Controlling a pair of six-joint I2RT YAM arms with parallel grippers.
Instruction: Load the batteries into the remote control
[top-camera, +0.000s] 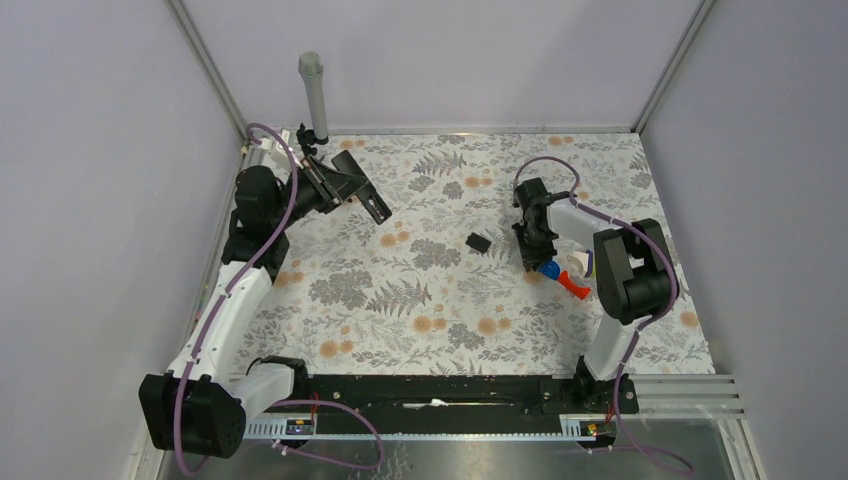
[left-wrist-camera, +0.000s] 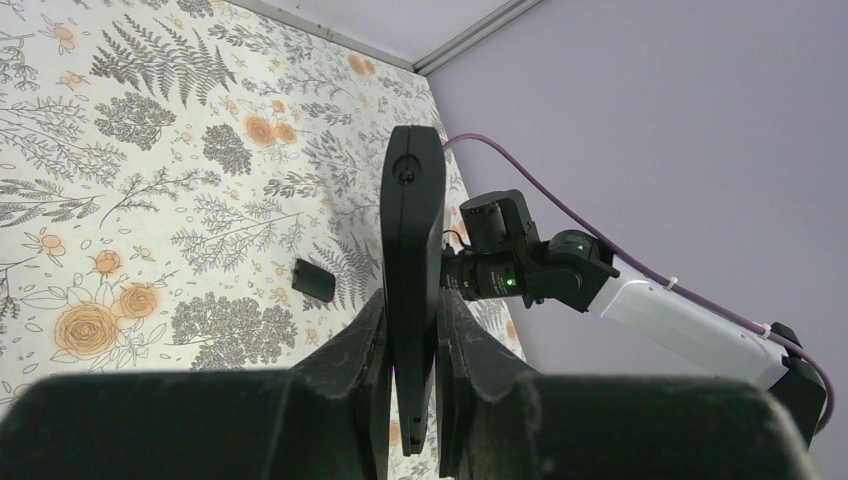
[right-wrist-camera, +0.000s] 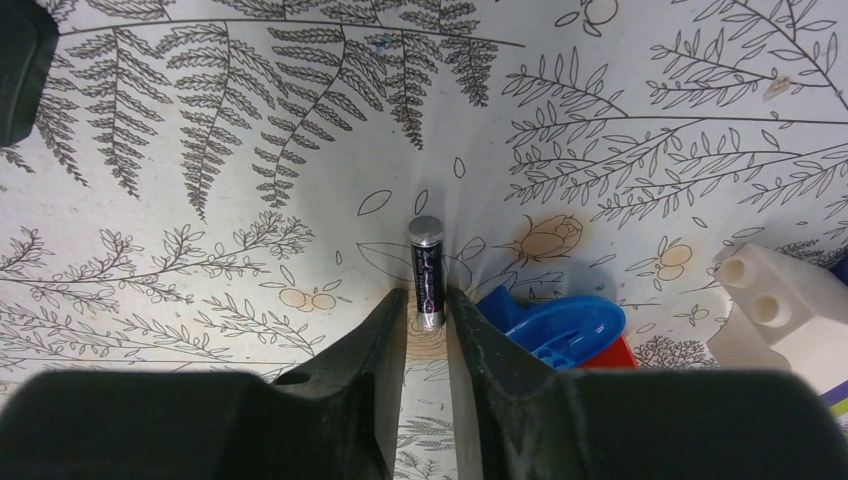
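My left gripper is shut on the remote control, a slim black bar held raised over the far left of the table. In the left wrist view the remote stands edge-on between my fingers, gripper. My right gripper is down at the flowered cloth on the right. In the right wrist view its fingertips close round the near end of a battery, dark with silvery ends, gripper. The cloth lies flat around it.
A short stubby black loose piece lies mid-table; it also shows in the left wrist view. Blue and red toy pieces and a white block lie just right of my right gripper. A grey post and a small tripod stand at the far left.
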